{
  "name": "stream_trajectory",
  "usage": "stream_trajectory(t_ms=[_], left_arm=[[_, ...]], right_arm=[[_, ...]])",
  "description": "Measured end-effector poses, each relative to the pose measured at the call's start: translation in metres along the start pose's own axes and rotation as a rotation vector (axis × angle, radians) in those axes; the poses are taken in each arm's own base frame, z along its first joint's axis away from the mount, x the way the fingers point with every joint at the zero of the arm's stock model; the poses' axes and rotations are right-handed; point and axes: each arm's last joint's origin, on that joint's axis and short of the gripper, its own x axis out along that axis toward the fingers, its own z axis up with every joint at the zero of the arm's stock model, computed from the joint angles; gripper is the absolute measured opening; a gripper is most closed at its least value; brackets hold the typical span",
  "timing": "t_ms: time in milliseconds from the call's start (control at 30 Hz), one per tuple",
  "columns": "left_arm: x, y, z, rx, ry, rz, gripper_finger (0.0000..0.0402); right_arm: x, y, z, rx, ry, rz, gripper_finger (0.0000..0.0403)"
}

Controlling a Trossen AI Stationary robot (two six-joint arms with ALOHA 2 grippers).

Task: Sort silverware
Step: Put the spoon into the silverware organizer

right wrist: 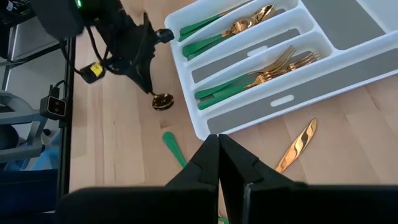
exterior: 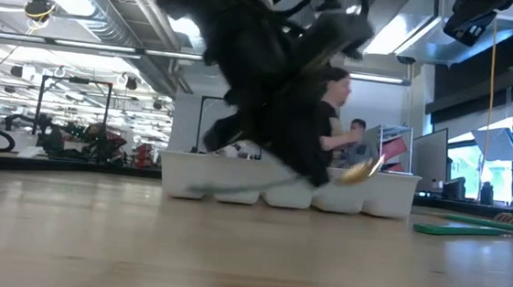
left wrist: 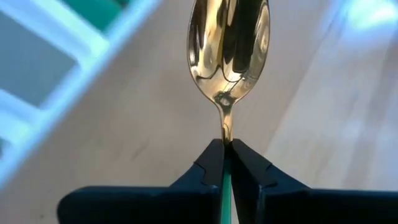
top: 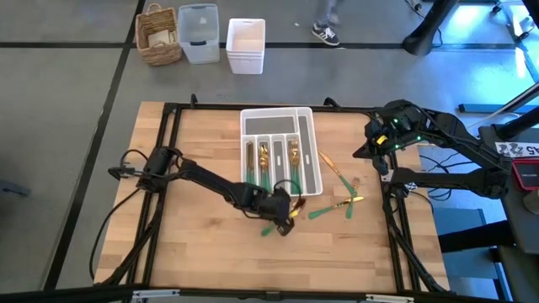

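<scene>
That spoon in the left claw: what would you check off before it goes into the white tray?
1. Grip on the spoon: ok. The left gripper is shut on its slim neck, just below the gold bowl.
2. Spoon off the table: ok. In the low view it hangs clear of the wood.
3. Cutlery tray within reach: ok. It sits just beyond the left gripper.
4. Matching slot: ok. The right wrist view shows one slot of spoons and one of forks.
5. Right gripper out of the way: ok. Shut, held off to the side above the table.
6. Pieces left to sort: not ok. A gold knife lies beside the tray.
</scene>
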Motion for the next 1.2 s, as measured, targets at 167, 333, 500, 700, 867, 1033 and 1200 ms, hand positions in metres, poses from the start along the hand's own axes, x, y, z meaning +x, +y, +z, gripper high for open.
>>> stream_trajectory(t_ms=[167,333,500,700,867,1033,1200], left_arm=[[-0.025,0.003,0.029,-0.123,-0.079,-0.047,0.0005],[-0.057,0.013,0.062,-0.186,-0.180,-0.066,0.0005],[-0.071,0.042,0.083,-0.308,-0.217,0.061,0.0004],[-0.068,0.083,0.091,-0.478,-0.149,0.265,0.0011],[-0.064,0.100,0.095,-0.570,-0.169,0.346,0.0006],[-0.061,0.109,0.097,-0.670,-0.177,0.384,0.0009],[-0.045,0.111,0.090,-0.754,-0.178,0.416,0.0010]], right_arm=[[0.000,0.000,0.000,0.000,0.001,0.000,0.0005],[0.000,0.000,0.000,0.000,0.001,0.000,0.0005],[0.000,0.000,0.000,0.000,0.001,-0.010,0.0005],[0.000,-0.001,0.000,0.000,0.001,-0.045,0.0005],[0.000,-0.001,0.000,-0.001,0.000,-0.052,0.0005],[0.000,-0.002,0.000,-0.001,0.000,-0.053,0.0005],[0.000,-0.002,0.000,-0.001,0.000,-0.053,0.0005]])
